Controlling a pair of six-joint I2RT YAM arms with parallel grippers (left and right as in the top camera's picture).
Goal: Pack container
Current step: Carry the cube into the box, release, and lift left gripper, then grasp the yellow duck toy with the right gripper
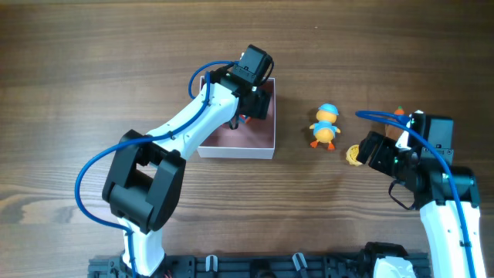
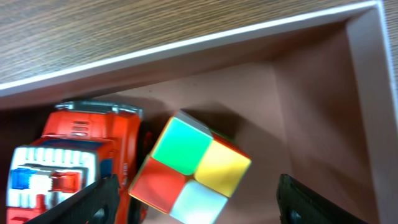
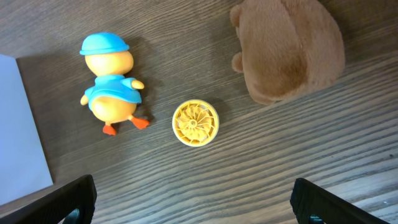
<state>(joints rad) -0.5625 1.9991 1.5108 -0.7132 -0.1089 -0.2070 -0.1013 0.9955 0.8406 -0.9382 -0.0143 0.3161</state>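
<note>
Left pincer spread over the cube inside the container, right pincer spread near the yellow disc

Toy truck and cube block part of the container floor; the rest lies bare.

text: none legible | labels: none | numbers: none | toys and container unmarked

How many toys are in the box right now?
2. A red truck lies near one wall of the box, and a colourful cube sits right beside it. More may be hidden from view.
</note>
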